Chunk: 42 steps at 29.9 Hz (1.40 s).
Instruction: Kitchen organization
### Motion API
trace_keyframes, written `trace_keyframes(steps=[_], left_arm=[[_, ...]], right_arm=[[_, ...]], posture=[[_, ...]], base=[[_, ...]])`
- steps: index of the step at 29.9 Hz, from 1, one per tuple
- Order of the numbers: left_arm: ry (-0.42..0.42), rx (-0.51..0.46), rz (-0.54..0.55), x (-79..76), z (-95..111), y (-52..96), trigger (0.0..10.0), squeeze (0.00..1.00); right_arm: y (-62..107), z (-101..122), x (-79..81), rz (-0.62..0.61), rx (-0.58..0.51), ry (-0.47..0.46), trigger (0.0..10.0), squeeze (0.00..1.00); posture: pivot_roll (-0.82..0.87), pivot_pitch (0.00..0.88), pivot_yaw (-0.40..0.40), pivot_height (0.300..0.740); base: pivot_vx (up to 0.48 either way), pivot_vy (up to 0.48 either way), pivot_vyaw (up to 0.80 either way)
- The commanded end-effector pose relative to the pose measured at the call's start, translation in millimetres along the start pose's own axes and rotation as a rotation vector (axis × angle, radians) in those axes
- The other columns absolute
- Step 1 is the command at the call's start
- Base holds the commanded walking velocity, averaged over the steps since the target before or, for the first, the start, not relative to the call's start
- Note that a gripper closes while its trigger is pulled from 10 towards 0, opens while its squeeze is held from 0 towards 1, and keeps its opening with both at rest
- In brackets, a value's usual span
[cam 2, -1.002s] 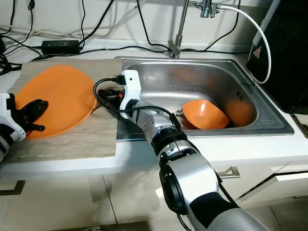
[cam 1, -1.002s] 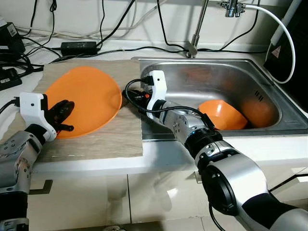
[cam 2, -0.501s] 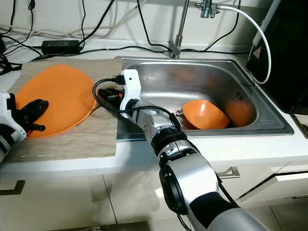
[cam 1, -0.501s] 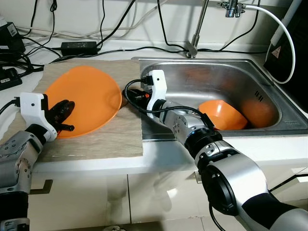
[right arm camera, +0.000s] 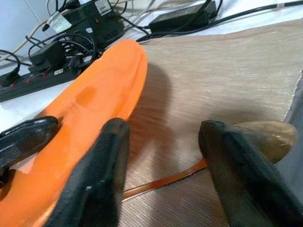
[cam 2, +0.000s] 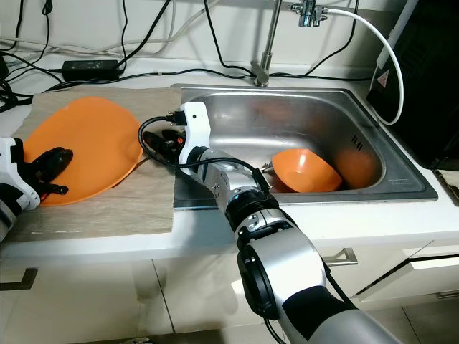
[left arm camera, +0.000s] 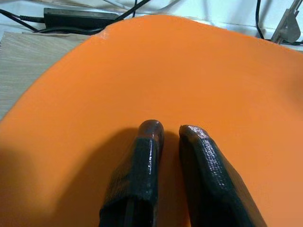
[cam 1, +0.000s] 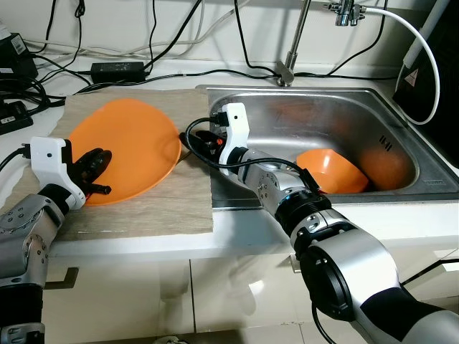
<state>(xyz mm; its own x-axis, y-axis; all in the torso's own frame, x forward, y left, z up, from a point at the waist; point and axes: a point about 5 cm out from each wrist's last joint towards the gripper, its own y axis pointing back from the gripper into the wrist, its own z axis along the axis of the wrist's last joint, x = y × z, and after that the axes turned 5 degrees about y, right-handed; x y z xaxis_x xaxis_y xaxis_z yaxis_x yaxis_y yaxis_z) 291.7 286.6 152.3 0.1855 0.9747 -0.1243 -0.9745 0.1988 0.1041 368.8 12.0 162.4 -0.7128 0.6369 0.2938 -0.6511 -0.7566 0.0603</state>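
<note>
Plate point(cam 1: 129, 147): on the mat point(cam 1: 172, 204) left of the sink point(cam 1: 401, 190); looks light, stiff, slick; take its rim.
Left gripper point(left arm camera: 171, 133): 2 fingers nearly together, pressing the plate's near edge.
Right gripper point(right arm camera: 163, 142): spread wide, empty, beside the plate's right rim.

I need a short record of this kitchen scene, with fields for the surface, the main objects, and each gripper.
surface: beige mat on a white counter, left of the steel sink
plate: orange plate lying on the mat
bowl: orange bowl inside the sink
spoon: wooden spoon on the mat beside the plate
left gripper: over the plate's near edge, fingers nearly together
right gripper: open, above the spoon
</note>
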Motion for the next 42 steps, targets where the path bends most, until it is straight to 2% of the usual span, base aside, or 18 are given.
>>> trace_keyframes(steps=[1, 7, 8, 16, 23, 30, 35, 42], left_arm=[[0.041, 0.096, -0.014, -4.6, -23.7, 0.2, 10.0, 0.0], [0.046, 0.093, -0.028, -9.0, -23.2, 0.6, 10.0, 0.0], [0.048, 0.092, -0.033, -10.4, -23.2, 0.3, 10.0, 0.0], [0.054, 0.088, -0.042, -12.9, -22.8, 0.1, 10.0, 0.0], [0.058, 0.088, -0.044, -14.7, -23.0, 1.3, 10.0, 0.0], [0.059, 0.091, -0.043, -13.9, -23.3, 1.6, 10.0, 0.0], [0.063, 0.099, -0.036, -11.5, -24.6, 1.8, 10.0, 0.0], [0.065, 0.106, -0.032, -9.7, -25.8, 0.9, 10.0, 0.0]], right_arm=[[-33.3, -11.1, 82.1, 0.198, -0.001, -0.064, 10.0, 1.0], [-35.7, -10.8, 86.5, 0.183, 0.012, -0.022, 10.0, 1.0], [-37.5, -8.7, 90.7, 0.19, 0.01, -0.014, 10.0, 0.0], [-41.4, -8.1, 104.0, 0.216, 0.014, 0.01, 10.0, 0.0], [-41.7, -11.6, 107.1, 0.222, 0.025, 0.024, 10.0, 0.0], [-40.6, -6.9, 102.8, 0.237, 0.011, 0.034, 10.0, 0.0], [-36.5, -5.8, 90.4, 0.233, 0.012, 0.055, 10.0, 0.0], [-35.5, -4.5, 93.3, 0.29, 0.012, 0.053, 10.0, 0.0]], posture=[[0.1, 0.0, -0.076, 0.74], [0.11, 0.007, -0.08, 0.74], [0.11, 0.008, -0.081, 0.74], [0.12, 0.01, -0.09, 0.74], [0.12, 0.015, -0.089, 0.74], [0.12, 0.019, -0.083, 0.74], [0.11, 0.022, -0.073, 0.74], [0.1, 0.023, -0.067, 0.74]], base=[[0.0, 0.0, 0.0], [0.0, 0.0, 0.0], [0.0, 0.0, 0.0], [0.0, 0.0, 0.0], [0.0, 0.0, 0.0], [0.0, 0.0, 0.0], [0.0, 0.0, 0.0], [0.0, 0.0, 0.0]])
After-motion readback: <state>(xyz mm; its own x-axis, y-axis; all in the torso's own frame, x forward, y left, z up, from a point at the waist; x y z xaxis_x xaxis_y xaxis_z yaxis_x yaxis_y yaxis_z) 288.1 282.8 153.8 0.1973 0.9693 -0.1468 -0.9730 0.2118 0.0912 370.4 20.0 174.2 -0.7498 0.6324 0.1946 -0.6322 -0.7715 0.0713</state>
